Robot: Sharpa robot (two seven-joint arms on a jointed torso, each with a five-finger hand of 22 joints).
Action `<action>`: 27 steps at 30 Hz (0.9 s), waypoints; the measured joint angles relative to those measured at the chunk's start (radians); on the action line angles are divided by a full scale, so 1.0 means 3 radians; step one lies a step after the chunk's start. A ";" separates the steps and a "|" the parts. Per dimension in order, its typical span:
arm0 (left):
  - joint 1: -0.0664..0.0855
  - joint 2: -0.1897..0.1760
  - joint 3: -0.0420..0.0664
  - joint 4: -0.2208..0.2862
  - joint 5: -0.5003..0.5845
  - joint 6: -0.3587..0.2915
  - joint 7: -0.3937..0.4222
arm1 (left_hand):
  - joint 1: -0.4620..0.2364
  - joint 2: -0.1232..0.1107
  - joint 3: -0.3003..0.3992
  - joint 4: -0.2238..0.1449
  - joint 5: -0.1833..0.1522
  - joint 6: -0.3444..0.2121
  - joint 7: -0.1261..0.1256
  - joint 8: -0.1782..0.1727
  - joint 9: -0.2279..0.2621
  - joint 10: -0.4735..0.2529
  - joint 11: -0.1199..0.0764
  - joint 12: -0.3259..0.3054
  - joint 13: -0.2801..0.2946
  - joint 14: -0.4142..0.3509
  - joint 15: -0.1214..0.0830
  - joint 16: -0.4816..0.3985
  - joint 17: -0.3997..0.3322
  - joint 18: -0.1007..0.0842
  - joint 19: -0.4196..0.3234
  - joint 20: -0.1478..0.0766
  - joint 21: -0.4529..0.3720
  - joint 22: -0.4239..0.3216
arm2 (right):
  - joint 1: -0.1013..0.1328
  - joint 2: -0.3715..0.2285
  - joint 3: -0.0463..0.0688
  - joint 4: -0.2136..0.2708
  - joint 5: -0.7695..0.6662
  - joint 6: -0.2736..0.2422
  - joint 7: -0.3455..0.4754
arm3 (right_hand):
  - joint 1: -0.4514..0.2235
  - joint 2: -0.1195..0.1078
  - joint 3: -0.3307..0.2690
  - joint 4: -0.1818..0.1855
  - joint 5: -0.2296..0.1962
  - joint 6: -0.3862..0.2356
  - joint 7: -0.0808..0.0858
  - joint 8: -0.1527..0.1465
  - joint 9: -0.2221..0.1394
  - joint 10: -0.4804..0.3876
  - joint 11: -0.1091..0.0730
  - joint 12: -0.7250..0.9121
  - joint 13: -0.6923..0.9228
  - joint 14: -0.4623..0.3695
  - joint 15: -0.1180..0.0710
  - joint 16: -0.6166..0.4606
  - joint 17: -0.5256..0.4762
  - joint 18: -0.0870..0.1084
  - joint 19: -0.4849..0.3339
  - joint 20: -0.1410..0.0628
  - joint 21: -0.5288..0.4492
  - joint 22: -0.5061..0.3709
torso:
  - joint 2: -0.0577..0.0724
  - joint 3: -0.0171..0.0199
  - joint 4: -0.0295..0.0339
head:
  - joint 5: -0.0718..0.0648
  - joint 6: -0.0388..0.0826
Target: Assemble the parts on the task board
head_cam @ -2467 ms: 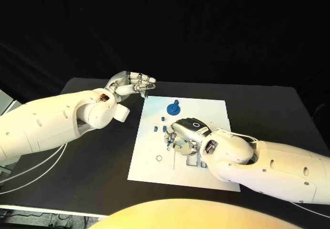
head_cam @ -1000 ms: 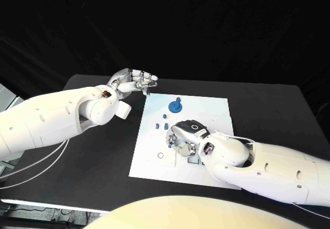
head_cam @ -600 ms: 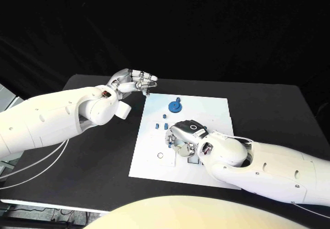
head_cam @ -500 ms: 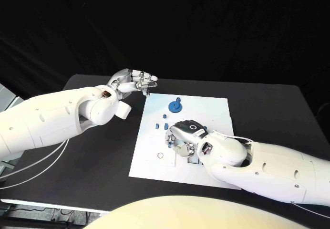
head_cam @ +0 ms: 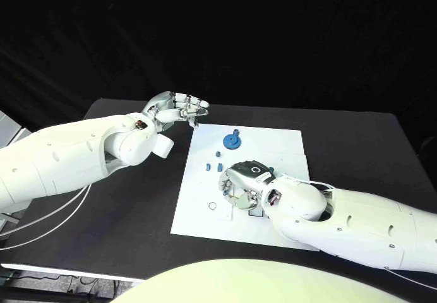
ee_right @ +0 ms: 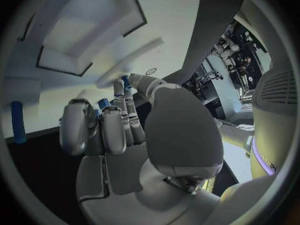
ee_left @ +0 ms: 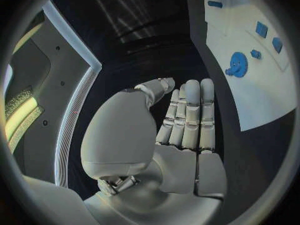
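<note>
The white rectangular task board (head_cam: 273, 142) lies mid-table; the round blue gear part (head_cam: 233, 141) sits on it, beyond the right hand's (head_cam: 244, 184) fingers.

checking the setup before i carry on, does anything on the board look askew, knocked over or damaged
Nothing stands out. The task board lies flat on the table, the blue gear and small blue parts sit on it, and no damage shows. The right hand rests low over the board's middle; the left hand is off it.
</note>
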 measured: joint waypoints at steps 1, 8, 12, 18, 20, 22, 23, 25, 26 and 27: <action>0.0000 0.0000 0.0000 -0.0001 0.0000 0.0000 -0.0001 | 0.0000 0.0000 0.0000 0.0000 0.0000 0.0000 0.0000 0.0000 0.0000 0.0000 0.0000 0.0000 0.0000 0.0000 0.0000 0.0000 0.0000 0.0000 0.0000 0.0000 0.0000 0.0000 | -0.0002 -0.0005 -0.0001 0.0003 0.0001 -0.0011 0.0000 | 0.0007 -0.0007 -0.0029 -0.0001 0.0000 -0.0026 -0.0010 -0.0024 -0.0007 -0.0039 0.0011 0.0001 0.0000 -0.0002 0.0007 -0.0025 -0.0027 0.0007 -0.0027 0.0002 -0.0068 0.0000 | 0.0000 0.0000 0.0000 | 0.0000 0.0000; 0.0000 -0.0001 0.0000 -0.0008 0.0000 0.0006 -0.0007 | 0.0000 0.0000 0.0000 0.0000 0.0000 0.0000 0.0000 0.0000 0.0000 0.0000 0.0000 0.0000 0.0000 0.0000 0.0000 0.0000 0.0000 0.0000 0.0000 0.0000 0.0000 0.0000 | -0.0014 -0.0074 -0.0008 0.0053 0.0003 -0.0105 -0.0021 | 0.0061 -0.0007 -0.0290 0.0012 0.0000 -0.0117 -0.0045 -0.0137 -0.0040 -0.0276 0.0069 0.0081 -0.0012 0.0003 0.0037 -0.0140 -0.0227 0.0052 -0.0116 0.0035 -0.0337 -0.0042 | 0.0000 0.0004 -0.0001 | -0.0005 0.0002; 0.0000 -0.0001 -0.0001 -0.0016 0.0000 0.0011 -0.0010 | 0.0000 0.0000 -0.0005 -0.0005 0.0000 -0.0002 0.0002 0.0000 -0.0002 0.0000 0.0000 0.0000 0.0000 0.0000 0.0000 0.0000 0.0000 0.0000 0.0000 0.0000 0.0000 -0.0001 | -0.0013 -0.0173 -0.0001 0.0166 0.0005 -0.0169 -0.0031 | 0.0138 0.0010 -0.0495 0.0067 -0.0020 -0.0135 -0.0063 -0.0179 -0.0053 -0.0351 0.0078 0.0169 -0.0005 0.0003 0.0037 -0.0140 -0.0273 0.0051 -0.0116 0.0035 -0.0377 -0.0062 | 0.0000 0.0004 -0.0003 | -0.0020 0.0012; 0.0000 -0.0004 -0.0001 -0.0027 0.0000 0.0019 -0.0013 | 0.0000 0.0000 -0.0009 -0.0009 0.0000 -0.0012 0.0012 0.0000 -0.0003 0.0000 0.0000 0.0000 0.0000 0.0000 0.0000 0.0000 0.0000 0.0000 0.0000 0.0000 0.0000 -0.0003 | 0.0053 -0.0423 0.0044 0.0365 0.0033 -0.0233 -0.0045 | 0.0251 0.0041 -0.0781 0.0222 -0.0092 -0.0123 -0.0075 -0.0230 -0.0068 -0.0411 0.0065 0.0311 0.0001 0.0003 0.0037 -0.0136 -0.0309 0.0052 -0.0116 0.0035 -0.0389 -0.0067 | -0.0002 0.0002 -0.0006 | -0.0058 0.0040; 0.0000 -0.0005 -0.0001 -0.0028 0.0000 0.0022 -0.0013 | 0.0000 0.0000 -0.0010 -0.0009 0.0000 -0.0012 0.0012 -0.0003 -0.0003 0.0000 0.0000 0.0000 0.0000 0.0000 0.0000 0.0000 0.0000 0.0000 0.0000 0.0000 0.0000 -0.0003 | 0.0107 -0.0533 0.0062 0.0408 0.0059 -0.0236 -0.0050 | 0.0285 0.0051 -0.0799 0.0241 -0.0092 -0.0123 -0.0075 -0.0230 -0.0068 -0.0411 0.0065 0.0330 0.0003 0.0003 0.0037 -0.0120 -0.0307 0.0051 -0.0116 0.0035 -0.0385 -0.0059 | -0.0002 0.0000 -0.0007 | -0.0075 0.0051; 0.0000 -0.0008 -0.0002 -0.0028 0.0000 0.0026 -0.0014 | 0.0000 0.0000 -0.0009 -0.0009 0.0000 -0.0012 0.0012 -0.0017 -0.0003 0.0000 0.0000 0.0000 0.0000 0.0000 0.0000 0.0000 0.0000 0.0000 0.0000 0.0000 0.0000 -0.0003 | 0.0172 -0.0648 0.0076 0.0432 0.0099 -0.0233 -0.0054 | 0.0311 0.0050 -0.0807 0.0249 -0.0092 -0.0123 -0.0075 -0.0230 -0.0071 -0.0411 0.0065 0.0361 0.0007 0.0003 0.0037 -0.0094 -0.0289 0.0051 -0.0107 0.0044 -0.0343 -0.0028 | -0.0002 -0.0002 -0.0008 | -0.0096 0.0064; 0.0000 -0.0008 -0.0002 -0.0028 0.0000 0.0029 -0.0014 | 0.0000 0.0000 -0.0009 -0.0009 0.0000 -0.0012 0.0012 -0.0017 -0.0003 0.0000 0.0000 0.0000 0.0000 0.0000 0.0000 0.0000 0.0000 0.0000 0.0000 0.0000 0.0000 -0.0003 | 0.0202 -0.0697 0.0082 0.0436 0.0120 -0.0229 -0.0055 | 0.0319 0.0059 -0.0814 0.0256 -0.0092 -0.0123 -0.0075 -0.0242 -0.0071 -0.0411 0.0065 0.0374 0.0007 0.0003 0.0037 -0.0079 -0.0275 0.0051 -0.0094 0.0048 -0.0320 -0.0015 | -0.0002 -0.0002 -0.0009 | -0.0104 0.0068; -0.0001 -0.0010 -0.0002 -0.0026 0.0000 0.0037 -0.0014 | 0.0000 0.0000 -0.0009 -0.0009 0.0000 -0.0012 0.0012 -0.0017 -0.0003 0.0000 0.0000 0.0000 0.0000 0.0000 0.0000 0.0000 0.0000 0.0000 0.0000 0.0000 0.0000 -0.0003 | 0.0256 -0.0777 0.0093 0.0436 0.0161 -0.0220 -0.0057 | 0.0328 0.0068 -0.0816 0.0258 -0.0092 -0.0123 -0.0075 -0.0243 -0.0071 -0.0411 0.0065 0.0378 0.0007 0.0003 0.0037 -0.0069 -0.0260 0.0051 -0.0078 0.0036 -0.0308 -0.0004 | -0.0002 -0.0002 -0.0009 | -0.0126 0.0081; -0.0001 -0.0012 -0.0002 -0.0025 0.0000 0.0044 -0.0014 | 0.0000 0.0000 -0.0009 -0.0009 0.0000 -0.0012 0.0012 -0.0017 -0.0003 0.0000 0.0000 0.0000 0.0000 0.0000 0.0000 0.0000 0.0001 0.0000 0.0000 0.0000 0.0000 -0.0003 | 0.0288 -0.0821 0.0097 0.0433 0.0188 -0.0211 -0.0057 | 0.0341 0.0054 -0.0820 0.0262 -0.0092 -0.0123 -0.0075 -0.0243 -0.0071 -0.0411 0.0065 0.0378 0.0007 0.0003 0.0037 -0.0069 -0.0255 0.0051 -0.0078 0.0035 -0.0297 0.0001 | -0.0002 -0.0002 -0.0009 | -0.0133 0.0086; -0.0001 -0.0012 -0.0002 -0.0024 0.0000 0.0049 -0.0014 | 0.0000 0.0000 -0.0009 -0.0009 0.0000 -0.0012 0.0012 -0.0017 -0.0003 0.0000 0.0000 0.0000 0.0000 0.0000 0.0000 0.0000 0.0001 0.0000 0.0000 0.0000 0.0000 -0.0003 | 0.0309 -0.0850 0.0101 0.0425 0.0208 -0.0204 -0.0057 | 0.0343 0.0053 -0.0825 0.0267 -0.0092 -0.0123 -0.0075 -0.0243 -0.0072 -0.0411 0.0065 0.0380 0.0007 0.0003 0.0037 -0.0069 -0.0255 0.0051 -0.0078 0.0035 -0.0296 0.0001 | -0.0002 -0.0003 -0.0009 | -0.0140 0.0091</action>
